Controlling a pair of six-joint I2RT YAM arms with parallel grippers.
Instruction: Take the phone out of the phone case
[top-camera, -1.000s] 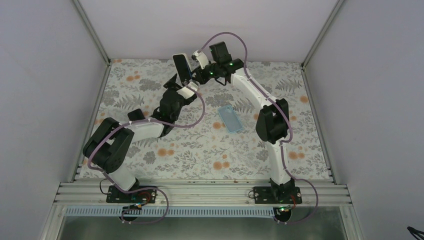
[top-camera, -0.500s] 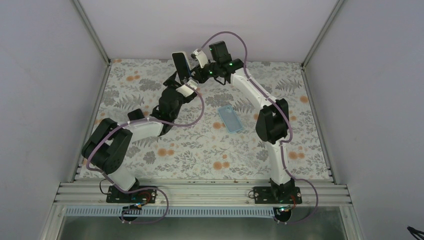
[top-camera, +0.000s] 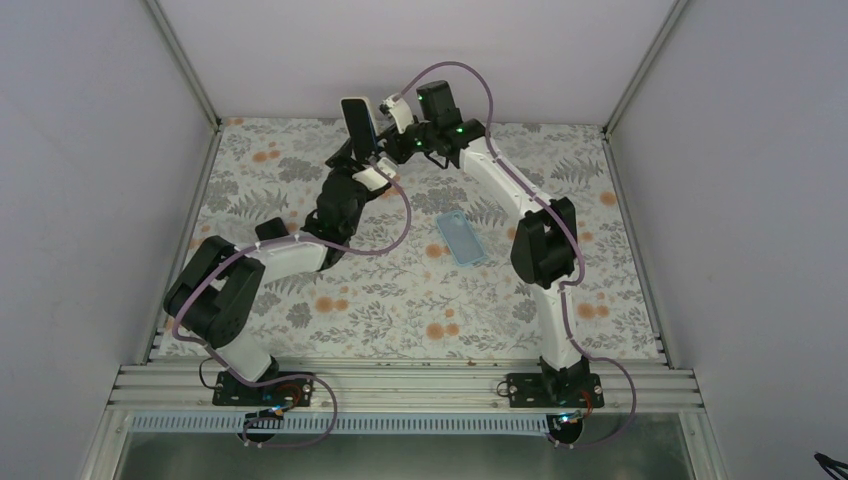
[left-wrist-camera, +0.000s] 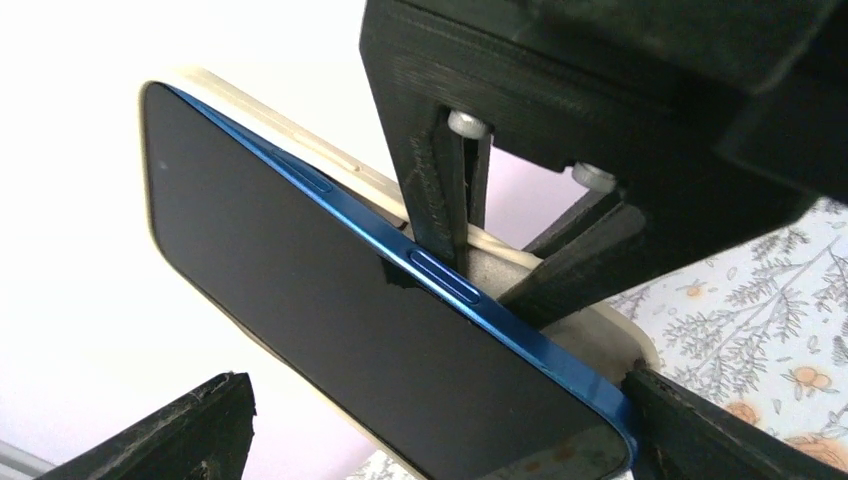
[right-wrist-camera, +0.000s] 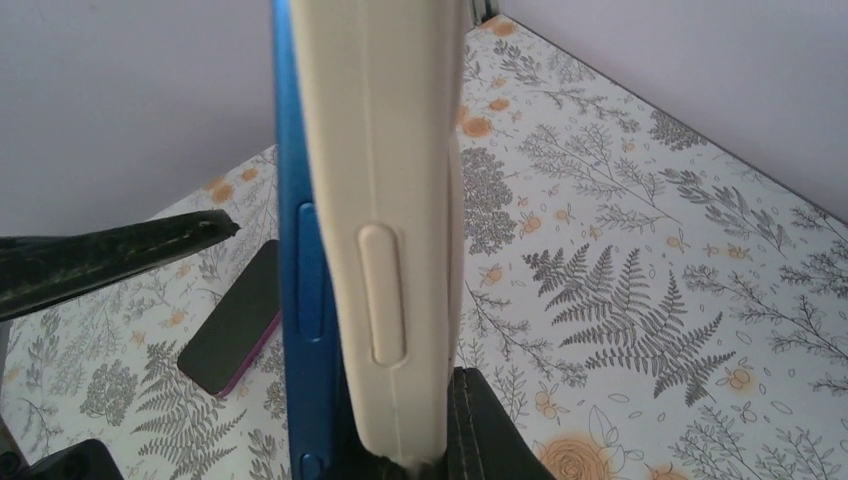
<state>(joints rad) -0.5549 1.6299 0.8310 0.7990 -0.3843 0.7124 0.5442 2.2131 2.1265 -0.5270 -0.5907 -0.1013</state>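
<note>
Cream plastic of the case (right-wrist-camera: 385, 150) is seen pinched at its rim by the tightly closed right gripper (top-camera: 384, 142) and held upright above the far middle of the table (top-camera: 600, 300). The phone (left-wrist-camera: 330, 330) is lodged in it, though its blue edge already stands proud of the rim along one long side. Over the last second the pair has been lifted slightly farther away. The left gripper (top-camera: 357, 165) has been brought up beneath, jaws wide on either side of the phone, with nothing gripped. A hold on the phone is judged the next need. Open air is had all round, though the far wall is near. A loose blue cover (top-camera: 462, 238) lies well apart, near and right.
</note>
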